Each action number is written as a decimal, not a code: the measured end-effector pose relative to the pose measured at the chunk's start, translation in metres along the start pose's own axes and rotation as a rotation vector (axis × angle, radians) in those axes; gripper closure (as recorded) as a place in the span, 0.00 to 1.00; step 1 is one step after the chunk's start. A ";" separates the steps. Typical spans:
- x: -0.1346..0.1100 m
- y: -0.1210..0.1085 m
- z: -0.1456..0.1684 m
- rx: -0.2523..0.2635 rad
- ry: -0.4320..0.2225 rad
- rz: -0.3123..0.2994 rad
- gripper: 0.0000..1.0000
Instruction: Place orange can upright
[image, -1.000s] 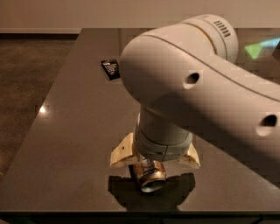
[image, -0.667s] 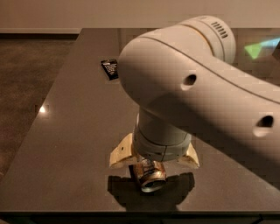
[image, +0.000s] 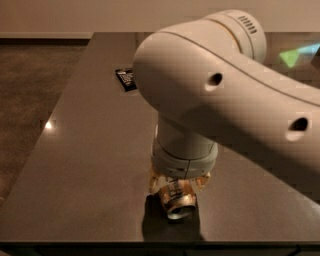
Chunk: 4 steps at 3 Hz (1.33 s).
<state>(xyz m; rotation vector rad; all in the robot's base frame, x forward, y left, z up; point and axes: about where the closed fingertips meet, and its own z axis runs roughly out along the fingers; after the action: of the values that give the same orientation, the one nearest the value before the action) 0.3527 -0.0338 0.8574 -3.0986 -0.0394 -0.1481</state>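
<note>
Plainly, the orange can (image: 177, 202) was not yet upright. We saw it near the front edge of the table (image: 90, 165), on its side with its silver end towards the camera. That end was low over the dark surface or perhaps just touching it; we could not tell which, though a shadow lay right beneath. The gripper (image: 178, 187) was around the can from above, one pale finger (image: 156, 184) to each side, still closing and not yet holding it. Above it the thick wrist and the big pale arm (image: 225, 90) filled much of the view and hid the can's far part. To do this step well, we judged that, once the can was held, the wrist should turn until the can's length stood straight up from the table, and then lower so that the flat end met the surface squarely rather than on its rim. The grip should be let go only once the base sat flat. It should open gently, and the gripper should then rise straight up so that neither finger brushed the can over. A drink can is light and tips easily, and the table looked smooth and glossy. A release from a lean would likely send the can rolling, with the front edge close by. Farther back on the table, well apart from the can, lay a small dark packet (image: 126, 79), which was no obstacle.
</note>
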 end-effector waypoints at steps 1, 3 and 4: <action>0.002 0.002 -0.003 -0.007 -0.004 -0.004 0.64; 0.018 -0.008 -0.030 0.041 -0.142 0.180 1.00; 0.040 -0.019 -0.054 0.150 -0.278 0.379 1.00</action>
<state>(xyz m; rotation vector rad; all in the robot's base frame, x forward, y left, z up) 0.3871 -0.0160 0.9158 -2.8840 0.4984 0.2826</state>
